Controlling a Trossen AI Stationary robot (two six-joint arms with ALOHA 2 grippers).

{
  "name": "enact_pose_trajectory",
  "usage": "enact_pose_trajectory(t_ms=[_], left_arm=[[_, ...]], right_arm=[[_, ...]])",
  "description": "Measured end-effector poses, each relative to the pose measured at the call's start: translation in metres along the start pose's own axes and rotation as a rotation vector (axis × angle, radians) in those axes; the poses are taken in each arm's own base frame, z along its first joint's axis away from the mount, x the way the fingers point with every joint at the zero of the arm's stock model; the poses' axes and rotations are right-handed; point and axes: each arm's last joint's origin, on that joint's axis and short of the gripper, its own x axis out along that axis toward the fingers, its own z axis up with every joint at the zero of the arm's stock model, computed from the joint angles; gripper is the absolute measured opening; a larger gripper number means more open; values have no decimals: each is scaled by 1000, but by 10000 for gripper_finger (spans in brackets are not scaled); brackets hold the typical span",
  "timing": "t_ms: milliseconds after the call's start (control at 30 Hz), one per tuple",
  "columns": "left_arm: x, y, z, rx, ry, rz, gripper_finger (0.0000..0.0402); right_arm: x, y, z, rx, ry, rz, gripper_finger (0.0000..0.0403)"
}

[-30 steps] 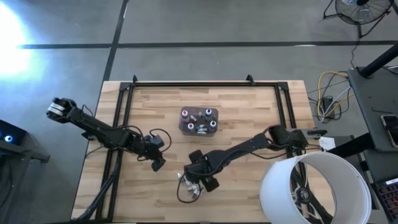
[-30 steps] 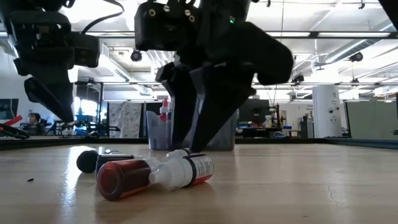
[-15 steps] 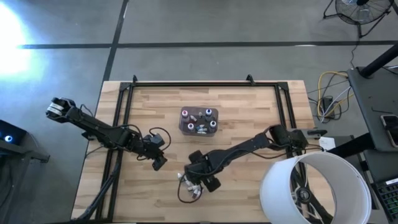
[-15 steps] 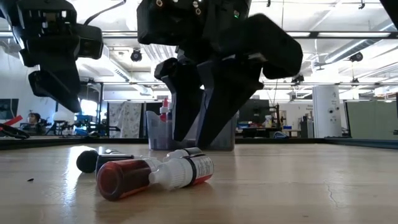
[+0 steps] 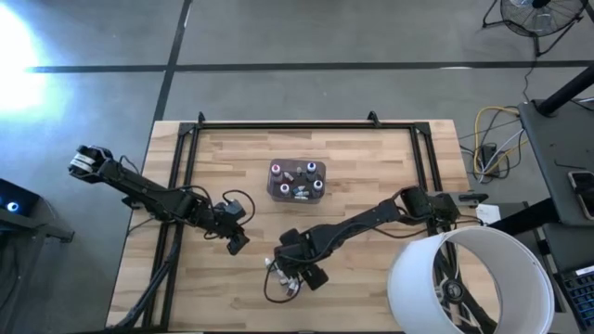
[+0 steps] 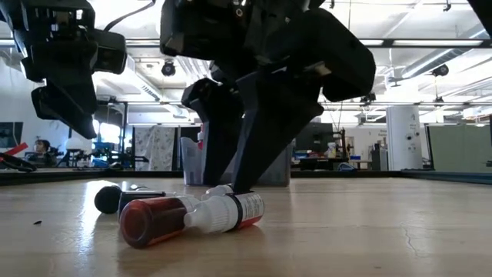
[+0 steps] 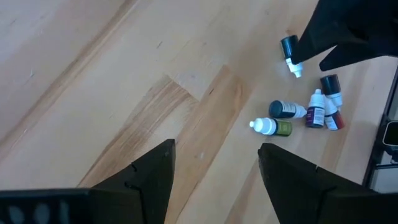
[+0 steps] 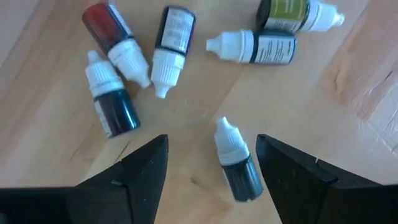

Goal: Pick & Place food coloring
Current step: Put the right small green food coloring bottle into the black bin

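The right tool [image 8: 210, 163] hangs low over a loose cluster of food coloring bottles [image 5: 283, 276] lying on the worktop [image 5: 371, 176] near its front edge. Its jaws are spread wide with nothing between them, and they straddle one dark bottle with a white cap [image 8: 236, 160] that lies apart from the rest. Five more bottles lie just beyond it in the right wrist view, among them a red bottle [image 8: 114, 33] touching its neighbour.

More bottles already stand in the grey tub [image 5: 297, 180], farther back at the middle of the worktop. The left tool [image 5: 235, 243] waits to the left of the cluster, its jaws parted and empty.

To do this pick well, I judge the right tool should drop straight down so one jaw lands on each side of the bottle's body, not on its tapered cap. It should close only once the tips are almost on the wood. The lone bottle is the safest choice, since the others lie close enough together to be knocked.

Compared with a second ago, the right tool has shifted slightly toward the near-left and stayed at about the same height over the cluster. The left tool has risen a little. The bottles have not moved.
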Motion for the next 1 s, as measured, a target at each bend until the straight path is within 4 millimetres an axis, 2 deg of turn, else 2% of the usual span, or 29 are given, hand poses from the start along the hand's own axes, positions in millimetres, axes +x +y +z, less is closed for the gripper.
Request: enact_pose_trajectory(t_ms=[433, 1000], left_arm=[[0, 0, 0, 29, 0, -2, 206], [0, 0, 0, 27, -1, -2, 206]], right_arm=[[6, -3, -3, 56, -23, -15, 240], [7, -7, -4, 31, -21, -20, 239]])
